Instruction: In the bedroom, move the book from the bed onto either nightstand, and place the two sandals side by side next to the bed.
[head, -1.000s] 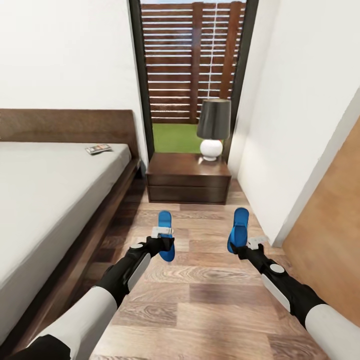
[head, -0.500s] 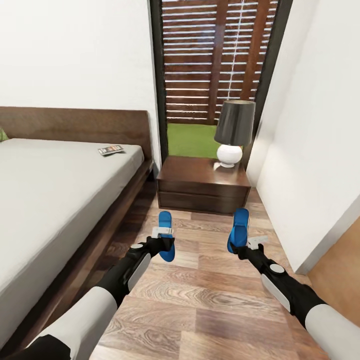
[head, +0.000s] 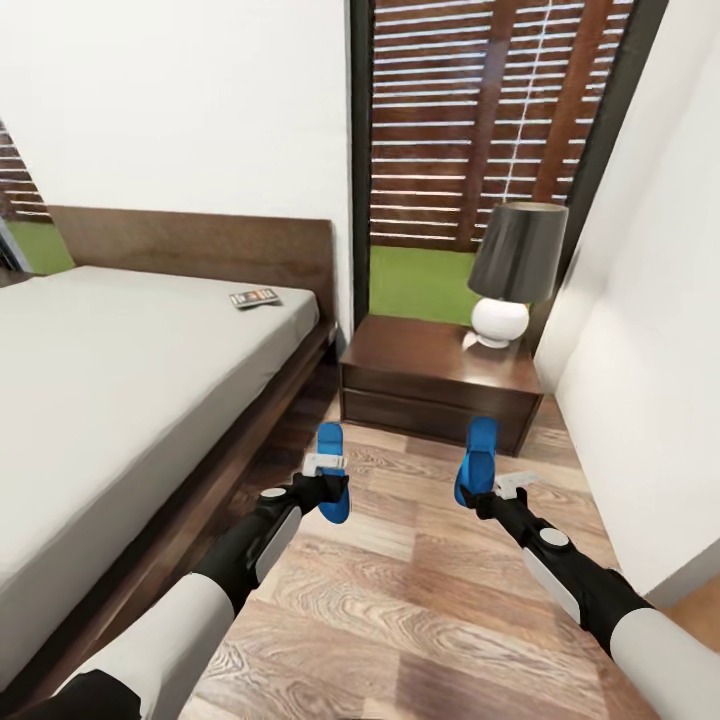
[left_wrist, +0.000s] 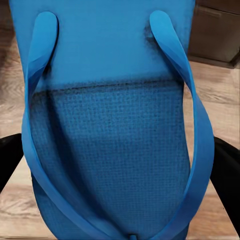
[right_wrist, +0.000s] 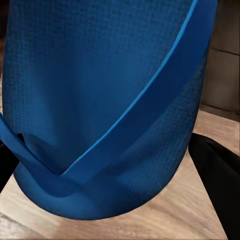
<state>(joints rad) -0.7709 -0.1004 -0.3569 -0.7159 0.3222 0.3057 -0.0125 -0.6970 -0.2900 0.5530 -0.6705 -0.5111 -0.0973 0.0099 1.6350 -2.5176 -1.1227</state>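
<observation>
The robot stood in the bedroom on the wood-plank floor (head: 420, 610), in the aisle between the bed (head: 120, 400) and the white wall on its right. Each arm carried one blue sandal above the floor. The left gripper (head: 325, 487) was closed on the left sandal (head: 331, 470), whose toe pointed back toward the robot; in the left wrist view that sandal (left_wrist: 110, 135) lay between the two black fingers (left_wrist: 10, 160), straps facing the camera. The right gripper (head: 490, 492) was clamped on the right sandal (head: 477, 460), held roughly flat; in the right wrist view its textured sole and one strap (right_wrist: 100, 100) sat against a black finger (right_wrist: 217, 170).

The two sandals hung apart from each other, both just short of the nightstand's drawer front. The book (head: 254, 298) lay flat on the pale mattress near the headboard (head: 200, 250), close to the bed's edge on the nightstand side. On the nightstand's glossy top stood a lamp (head: 510, 275) with a dark shade and a round white base, at the corner nearest the wall. Behind it rose a black-framed window (head: 490, 120) with brown slats and green ground beyond
</observation>
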